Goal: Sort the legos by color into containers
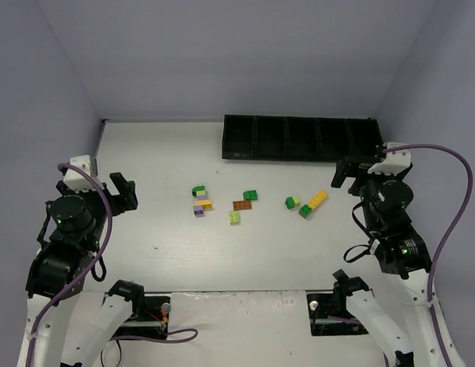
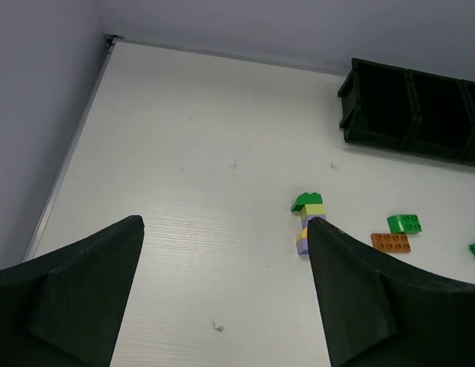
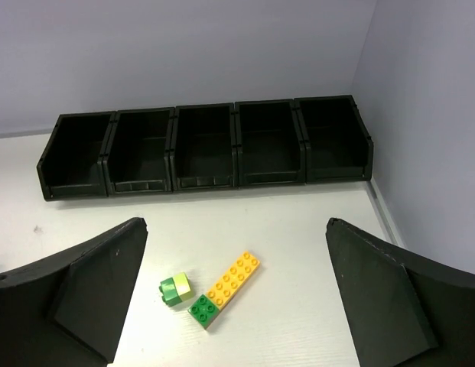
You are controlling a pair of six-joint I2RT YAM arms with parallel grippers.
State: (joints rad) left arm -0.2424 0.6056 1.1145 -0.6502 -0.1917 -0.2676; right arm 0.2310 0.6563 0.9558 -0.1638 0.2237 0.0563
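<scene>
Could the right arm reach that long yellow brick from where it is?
Probably yes. The long yellow brick lies just ahead of the open, empty right end effector, with only bare table between them.

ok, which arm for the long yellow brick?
Right. The long yellow brick lies just ahead of the open right claw, with the containers straight beyond it. The left claw, also open, sits across the table, with the other legos in between.

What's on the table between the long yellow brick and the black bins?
Nothing: the right wrist view shows only bare table between the long yellow brick and the black bins.
</scene>
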